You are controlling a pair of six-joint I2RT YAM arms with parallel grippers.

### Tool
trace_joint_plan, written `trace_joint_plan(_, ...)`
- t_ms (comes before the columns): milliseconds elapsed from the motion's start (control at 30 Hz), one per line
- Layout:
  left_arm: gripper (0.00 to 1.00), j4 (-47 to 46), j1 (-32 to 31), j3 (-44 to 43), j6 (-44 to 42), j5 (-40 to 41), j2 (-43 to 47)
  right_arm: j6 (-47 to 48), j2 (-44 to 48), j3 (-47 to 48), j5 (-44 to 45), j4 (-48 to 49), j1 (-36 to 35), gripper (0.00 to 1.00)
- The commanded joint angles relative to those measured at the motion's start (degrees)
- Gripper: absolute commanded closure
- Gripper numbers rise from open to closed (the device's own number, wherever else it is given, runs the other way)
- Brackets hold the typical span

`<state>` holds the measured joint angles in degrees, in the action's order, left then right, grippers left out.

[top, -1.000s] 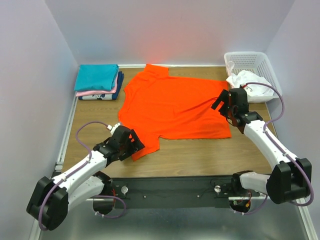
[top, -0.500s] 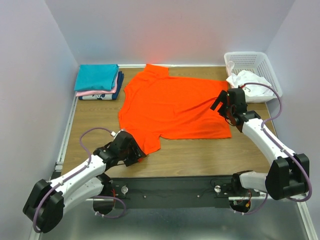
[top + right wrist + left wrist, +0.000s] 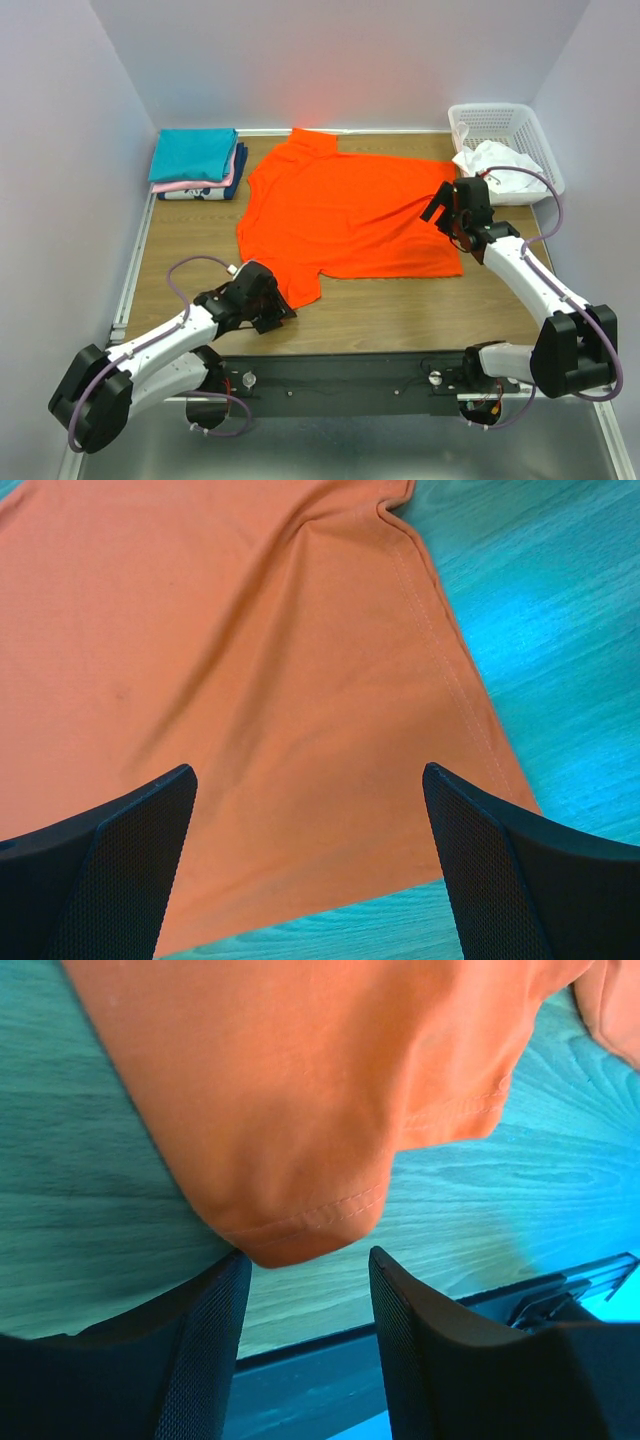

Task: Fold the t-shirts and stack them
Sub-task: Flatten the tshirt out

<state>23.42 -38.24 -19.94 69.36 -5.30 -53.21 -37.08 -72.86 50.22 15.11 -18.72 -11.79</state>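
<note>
Cloth of the orange t-shirt [image 3: 345,215] is judged soft, light and limp (liable to sag and crease wherever unsupported), so it is best taken by pinching a hem or sleeve edge rather than the open middle. The shirt is spread flat on the wooden table [image 3: 400,310], between a stack of folded t-shirts [image 3: 195,163] at the far left and a white basket [image 3: 500,125] at the far right, from which a white t-shirt [image 3: 495,165] spills. The left gripper [image 3: 305,1260] is held low at the near sleeve, its arm stretched forward along the table. Its fingers are spread, with the sleeve's hemmed corner just at the gap and not pinched. The right gripper [image 3: 308,770] is poised over the shirt's right-hand edge, its arm reaching forward. Its fingers are spread wide and nothing is held.
</note>
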Motion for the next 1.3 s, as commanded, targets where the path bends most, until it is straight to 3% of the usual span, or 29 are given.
trace_joint_plan(0, 0.45, 2.2, -0.3, -0.5, 0.5, 7.5, -2.3, -0.5, 0.1, -1.2, 1.5, 0.9, -0.1, 0.0)
trace_joint_plan(67, 0.47, 2.5, -0.3, -1.5, 1.0, 10.3, -2.9, -0.4, 0.3, -1.3, 1.6, 1.0, 0.0, 0.0)
trace_joint_plan(167, 0.59, 2.8, -0.3, -2.2, 1.3, 12.6, -3.5, -0.5, 0.7, -1.5, 1.5, 1.0, -0.1, 0.0)
trace_joint_plan(200, 0.69, 2.9, -0.3, -2.4, 1.2, 13.0, -3.6, -0.6, 0.9, -1.8, 1.3, 1.0, 0.0, 0.0)
trace_joint_plan(267, 0.73, 3.1, -0.3, -2.8, 1.3, 14.2, -3.9, -0.8, 1.7, -2.6, 1.4, 1.0, 0.0, 0.0)
trace_joint_plan(300, 0.87, 3.1, -0.3, -3.2, 1.1, 14.7, -4.1, -1.0, 1.9, -3.0, 1.4, 1.0, 0.0, 0.0)
trace_joint_plan(400, 1.0, 3.4, -0.3, -4.0, 0.8, 16.9, -5.1, -1.3, 3.5, -4.9, 2.3, 0.9, 0.0, 0.0)
trace_joint_plan(633, 1.0, 3.1, -0.3, -5.2, -2.5, 20.1, -5.0, -2.1, 9.1, -10.3, 0.4, 0.5, 0.0, 0.0)
trace_joint_plan(933, 1.0, -4.4, -0.3, -0.6, -6.5, 17.0, 7.2, -9.1, 18.5, -20.4, 6.6, -6.3, 0.0, 0.0)
trace_joint_plan(1100, 1.0, -6.9, -0.4, 0.2, -9.1, 16.5, 9.4, -12.6, 13.0, -20.7, 8.0, -5.7, 0.2, 0.03)
trace_joint_plan(1267, 1.0, -9.4, -0.3, 0.2, -10.4, 18.3, 10.3, -13.5, 4.1, -19.4, 10.6, -3.2, 0.2, 0.17)
